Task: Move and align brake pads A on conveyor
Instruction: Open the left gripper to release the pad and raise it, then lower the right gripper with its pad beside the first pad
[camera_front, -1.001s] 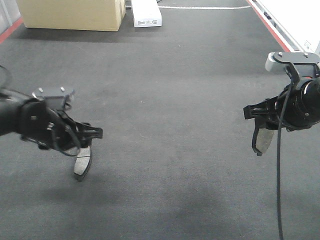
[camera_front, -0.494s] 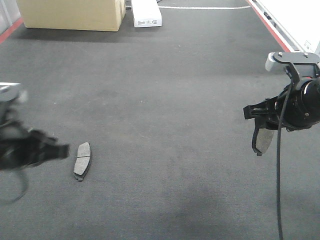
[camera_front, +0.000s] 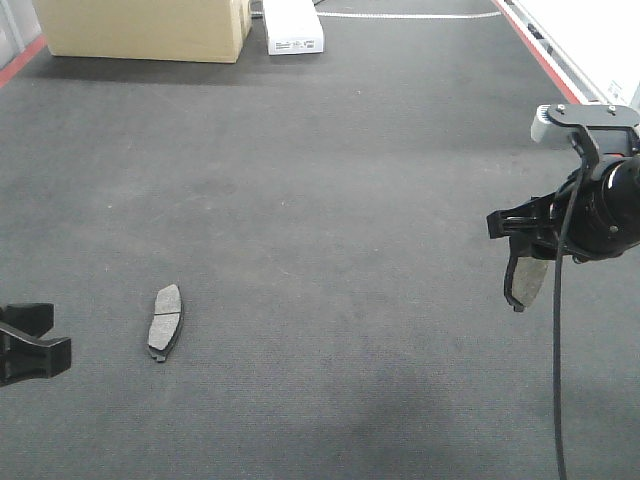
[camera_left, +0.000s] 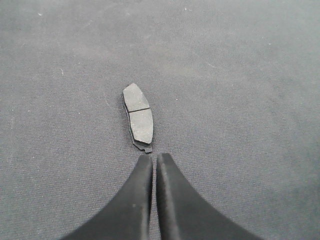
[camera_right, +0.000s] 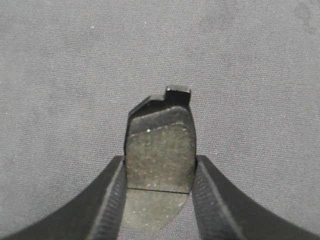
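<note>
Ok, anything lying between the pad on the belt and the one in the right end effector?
No: front view shows only bare conveyor between the laid pad and the held pad in the right end effector.

Cardbd box (camera_front: 145, 28), wht box (camera_front: 292, 27) at back

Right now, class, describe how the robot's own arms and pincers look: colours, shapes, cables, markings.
Both are matte black. The left pincer has smooth, curved fingers tapering to narrow tips. The right pincer has finely ribbed finger pads; its rounded glossy wrist carries a pale grey camera module, and a thin black cable hangs below. No markings show.
</note>
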